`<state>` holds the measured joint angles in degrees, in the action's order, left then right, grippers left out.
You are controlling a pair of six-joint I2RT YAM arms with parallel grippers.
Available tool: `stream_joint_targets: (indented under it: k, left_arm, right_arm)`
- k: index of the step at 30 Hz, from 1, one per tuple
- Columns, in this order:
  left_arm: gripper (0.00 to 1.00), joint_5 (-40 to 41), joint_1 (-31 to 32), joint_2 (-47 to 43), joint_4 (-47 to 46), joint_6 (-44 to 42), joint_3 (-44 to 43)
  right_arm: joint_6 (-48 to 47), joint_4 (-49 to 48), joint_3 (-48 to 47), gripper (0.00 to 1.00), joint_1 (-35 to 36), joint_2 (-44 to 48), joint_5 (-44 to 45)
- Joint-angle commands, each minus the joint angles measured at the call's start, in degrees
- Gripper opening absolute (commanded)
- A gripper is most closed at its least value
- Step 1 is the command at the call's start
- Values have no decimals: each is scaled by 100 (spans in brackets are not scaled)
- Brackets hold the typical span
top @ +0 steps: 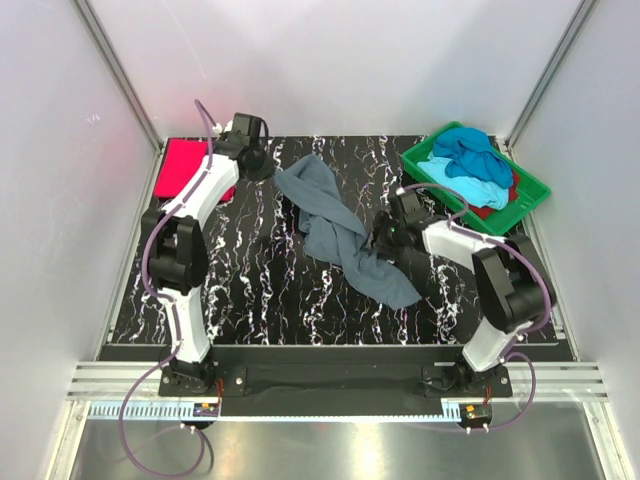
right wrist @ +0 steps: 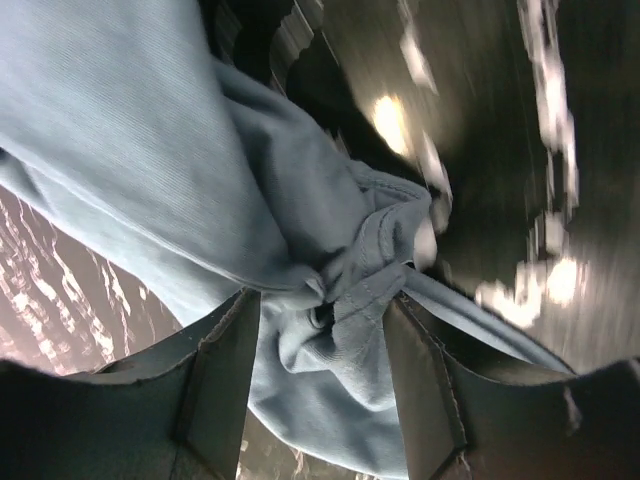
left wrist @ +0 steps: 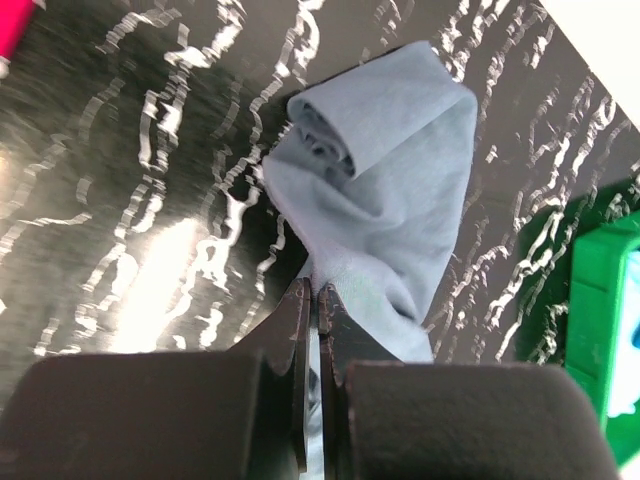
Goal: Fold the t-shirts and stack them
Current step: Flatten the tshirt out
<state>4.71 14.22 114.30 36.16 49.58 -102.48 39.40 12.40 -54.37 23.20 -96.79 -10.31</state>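
The slate grey-blue t-shirt [top: 335, 225] lies crumpled in a long diagonal band on the black marbled table [top: 250, 290]. My left gripper [top: 270, 165] is at the shirt's far left end, shut on a thin edge of the cloth [left wrist: 380, 190], with its fingertips [left wrist: 312, 292] pressed together. My right gripper [top: 382, 236] is at the shirt's right side, with its jaws [right wrist: 318, 298] apart around a bunched fold of the cloth [right wrist: 340, 330]. The bright red-pink t-shirt [top: 185, 168] lies folded flat at the far left. The dark blue [top: 470, 150], turquoise [top: 470, 185] and red [top: 490, 210] t-shirts are piled in the tray.
The green plastic tray [top: 530, 185] stands at the far right corner; its edge shows in the left wrist view [left wrist: 600, 300]. White walls close in the table on three sides. The arm bases sit on a rail at the near edge.
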Motion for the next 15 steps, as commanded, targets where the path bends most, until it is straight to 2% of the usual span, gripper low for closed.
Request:
stream_joint_targets:
  k: [1,5,6,9,11,15]
  left_arm:
    - [0,-110,-174,-312,-215,-448,17]
    - [0,-181,-218,-251,-215,-607,35]
    - [0,-190,-226,-233,-215,-634,35]
    - [0,-137,-270,-136,-215,-731,-35]
    - [0,-128,-279,-84,-215,-722,-79]
    - [0,-277,-288,-31,-241,-626,-53]
  right_arm:
    - [-1169,121,-802,59,-166,-331,196]
    - [-1523,1227,-1374,60,-176,-86,318]
    - [-1514,1769,-1349,61,-176,167,388]
    - [-1102,2827,-1059,62,-368,626,670]
    - [-523,3100,-639,62,-500,915,731]
    - [541,3321,-13,61,-562,2075,952]
